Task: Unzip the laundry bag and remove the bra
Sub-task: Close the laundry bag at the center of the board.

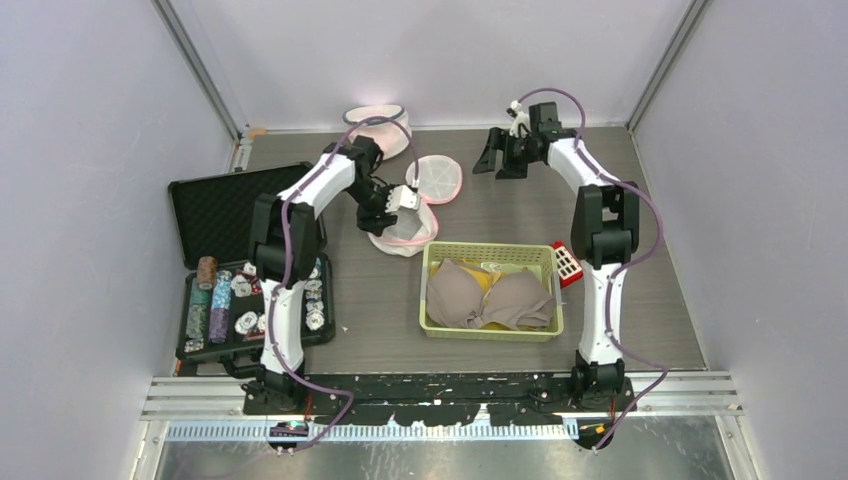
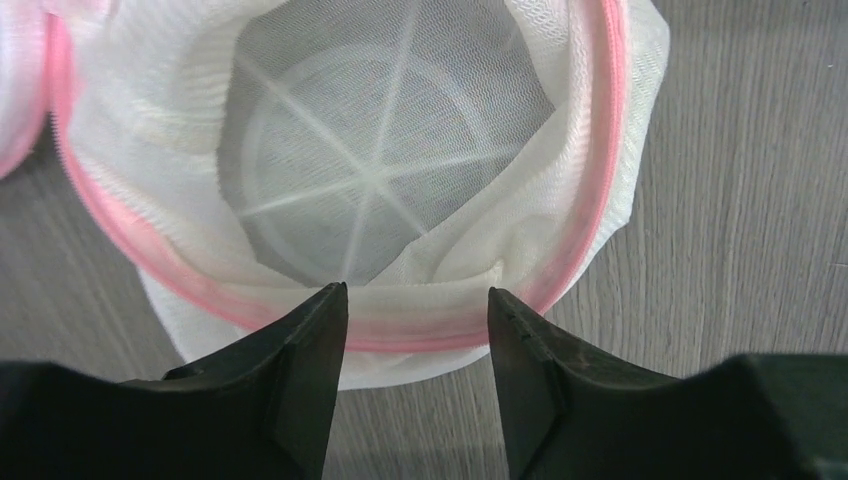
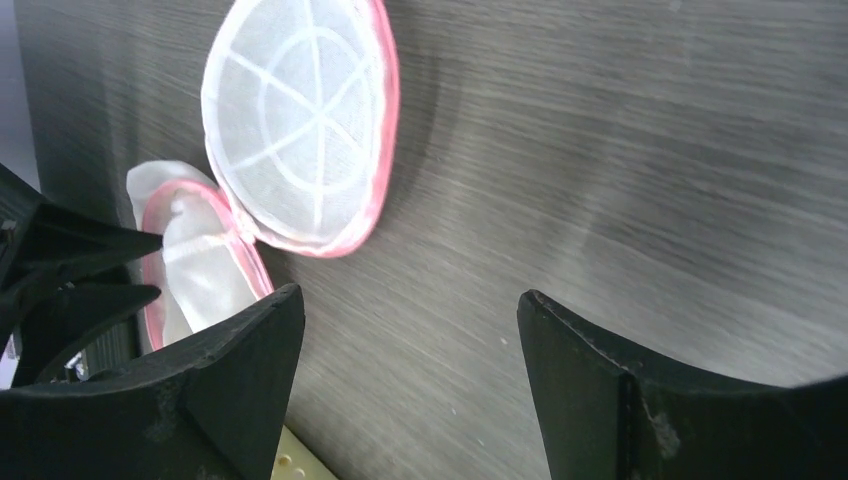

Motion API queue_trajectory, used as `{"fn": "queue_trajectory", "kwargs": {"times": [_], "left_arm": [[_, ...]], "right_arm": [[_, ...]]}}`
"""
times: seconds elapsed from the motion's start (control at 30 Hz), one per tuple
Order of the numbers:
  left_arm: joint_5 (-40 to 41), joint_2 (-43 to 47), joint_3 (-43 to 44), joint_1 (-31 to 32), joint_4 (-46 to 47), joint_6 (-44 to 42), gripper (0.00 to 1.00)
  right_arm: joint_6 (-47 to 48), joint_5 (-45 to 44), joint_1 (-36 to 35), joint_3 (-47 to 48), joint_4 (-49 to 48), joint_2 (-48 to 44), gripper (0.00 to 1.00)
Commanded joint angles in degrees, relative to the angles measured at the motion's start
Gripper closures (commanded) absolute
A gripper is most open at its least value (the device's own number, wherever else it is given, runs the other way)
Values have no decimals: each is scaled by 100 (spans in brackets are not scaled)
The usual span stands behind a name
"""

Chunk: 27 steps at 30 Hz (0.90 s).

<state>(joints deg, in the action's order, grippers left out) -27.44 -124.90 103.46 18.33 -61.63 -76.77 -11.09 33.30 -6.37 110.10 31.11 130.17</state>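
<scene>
The laundry bag (image 1: 404,238) is white mesh with pink zip trim. It lies unzipped mid-table, its round lid (image 1: 437,178) flipped open behind it. In the left wrist view its inside (image 2: 380,170) shows only mesh, no bra. My left gripper (image 2: 418,300) is open, its tips just over the bag's near rim (image 2: 420,325); it also shows in the top view (image 1: 405,198). A taupe bra (image 1: 490,298) lies in the yellow-green basket (image 1: 432,262). My right gripper (image 1: 500,160) is open and empty above the table, right of the lid (image 3: 300,120).
A second dark-rimmed mesh bag (image 1: 378,125) sits at the back. An open black case (image 1: 215,205) with poker chips (image 1: 215,300) lies at the left. A red-and-white item (image 1: 567,263) rests against the basket's right side. The basket's corner (image 3: 290,465) shows under my right gripper.
</scene>
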Motion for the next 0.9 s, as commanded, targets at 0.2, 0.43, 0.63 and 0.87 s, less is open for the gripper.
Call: {"fn": "queue_trajectory", "kwargs": {"times": [0.2,0.43,0.63,0.87], "left_arm": [[-527,1304,-223,-178,887,1420,35],[-472,1838,-747,-601,1916,4689,29],[-240,2371,-1929,-811,2815,7260,35],[-238,2697,-3062,-800,4121,8923,42]], "right_arm": [[-627,-154,-501,742,-824,615,21],[-703,-354,-680,1143,-1016,1111,26],[-726,-432,-774,1184,-1098,1255,31],[-758,-398,-786,1128,-1070,1248,51]]}}
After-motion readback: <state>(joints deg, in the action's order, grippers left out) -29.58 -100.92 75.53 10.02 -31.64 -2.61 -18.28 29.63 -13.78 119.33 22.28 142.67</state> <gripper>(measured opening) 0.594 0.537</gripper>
